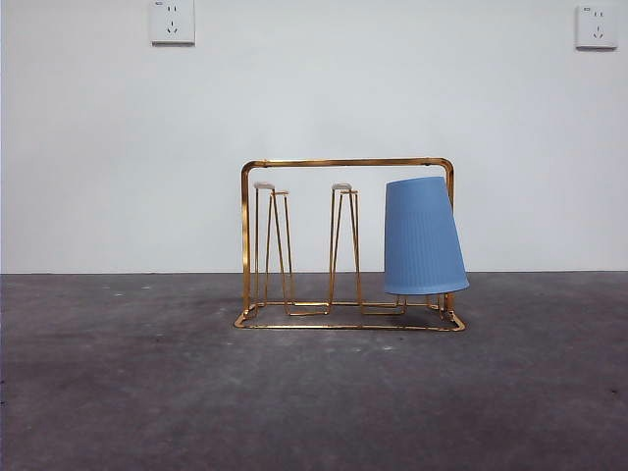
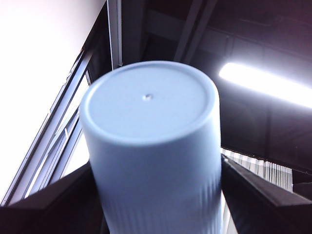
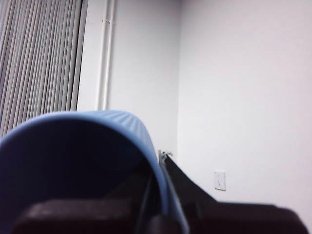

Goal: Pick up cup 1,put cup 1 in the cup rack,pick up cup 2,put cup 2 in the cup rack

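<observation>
upside down on the end peg of the cup rack [image 1: 348, 165]: one blue cup [image 1: 423, 237]. in the left gripper [image 2: 156, 195], clamped: a pale blue cup [image 2: 151, 146]. in the right gripper [image 3: 158, 195], pinched by its rim: the same cup [image 3: 73, 161].

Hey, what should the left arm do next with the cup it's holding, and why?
Probably lower the pale blue ribbed plastic cup, gripped in the left claw, toward a bare peg of the gold wire cup rack. One end already carries a tilted, upside-down blue cup, and the right claw pinches the same cup as the left claw.
</observation>
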Robot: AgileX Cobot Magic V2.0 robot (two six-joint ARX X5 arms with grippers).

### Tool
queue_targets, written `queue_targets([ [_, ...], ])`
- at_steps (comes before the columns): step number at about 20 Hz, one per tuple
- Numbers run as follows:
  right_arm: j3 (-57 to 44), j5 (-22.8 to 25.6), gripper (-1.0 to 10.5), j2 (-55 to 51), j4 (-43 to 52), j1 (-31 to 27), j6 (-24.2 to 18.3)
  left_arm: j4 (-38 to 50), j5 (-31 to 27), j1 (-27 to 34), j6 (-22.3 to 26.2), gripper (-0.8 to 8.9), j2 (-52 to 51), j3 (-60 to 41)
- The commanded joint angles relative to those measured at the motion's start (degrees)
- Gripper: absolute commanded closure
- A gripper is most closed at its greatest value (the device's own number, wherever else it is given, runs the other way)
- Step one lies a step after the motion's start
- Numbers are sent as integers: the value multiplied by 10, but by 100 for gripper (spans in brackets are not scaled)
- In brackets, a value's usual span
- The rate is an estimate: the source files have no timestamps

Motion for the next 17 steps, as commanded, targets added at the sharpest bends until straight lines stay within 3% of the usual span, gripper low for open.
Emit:
queue_targets([
  [1,-2,9,942,6,-22,-3,4,12,7,-2,13,787,-3,-1],
  [7,-2,-25,933,5,-42,-3,4,13,8,-2,13,823,-3,-1],
  [11,-2,-34,755,-3,-60,-3,7,16,8,7,11,822,-6,-1],
  [17,-2,-41,722,-24,-122,-3,-2,17,8,33,8,822,-17,-1],
])
